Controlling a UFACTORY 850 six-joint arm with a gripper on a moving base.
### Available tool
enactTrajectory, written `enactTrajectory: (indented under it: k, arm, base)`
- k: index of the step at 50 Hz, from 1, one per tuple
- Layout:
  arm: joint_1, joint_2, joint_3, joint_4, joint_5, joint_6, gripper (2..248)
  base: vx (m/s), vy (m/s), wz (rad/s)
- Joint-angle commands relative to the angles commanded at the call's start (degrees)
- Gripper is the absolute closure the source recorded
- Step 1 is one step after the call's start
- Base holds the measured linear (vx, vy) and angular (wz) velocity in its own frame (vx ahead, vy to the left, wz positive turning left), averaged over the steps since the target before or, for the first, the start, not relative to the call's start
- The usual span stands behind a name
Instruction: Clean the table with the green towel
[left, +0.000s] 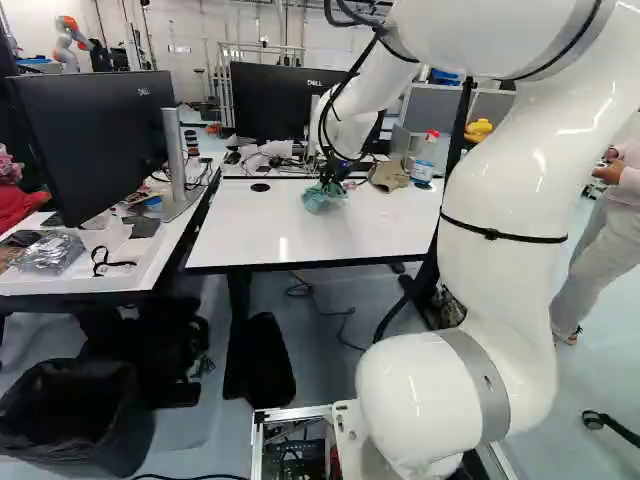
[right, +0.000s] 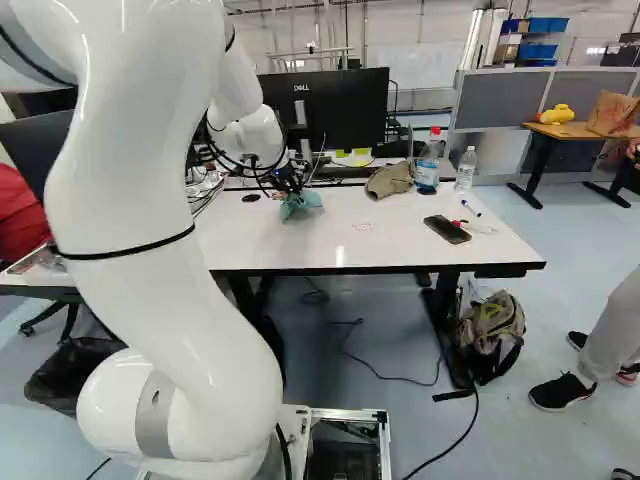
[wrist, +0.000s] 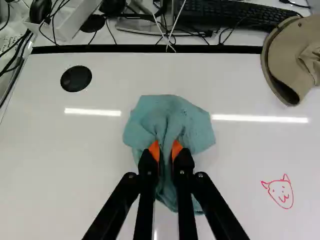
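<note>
Green towel (wrist: 167, 112) pinched btwn jaws.

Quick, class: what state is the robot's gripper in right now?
Black two-fingered gripper with orange pads: closed, holding the bunched green cloth towel.

Pinches the green towel (wrist: 171, 117) in the tool (wrist: 166, 151) at the centre of the frame, over the white surface (wrist: 50, 165), with a red doodled face (wrist: 281, 194) at lower right, a tan hat (wrist: 280, 52) at upper right and a black disc (wrist: 76, 78) at upper left.
</note>
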Motion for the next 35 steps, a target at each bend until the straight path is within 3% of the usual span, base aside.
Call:
enactTrajectory:
  k: [21, 35]
  arm:
    - [1.1, 5.52, 6.23, 0.0, 0.0, 0.0, 204]
    - [1.11, 5.54, 6.25, 0.0, 0.0, 0.0, 204]
  base:
    - [0.0, 0.0, 0.0]
    - [0.0, 0.0, 0.0]
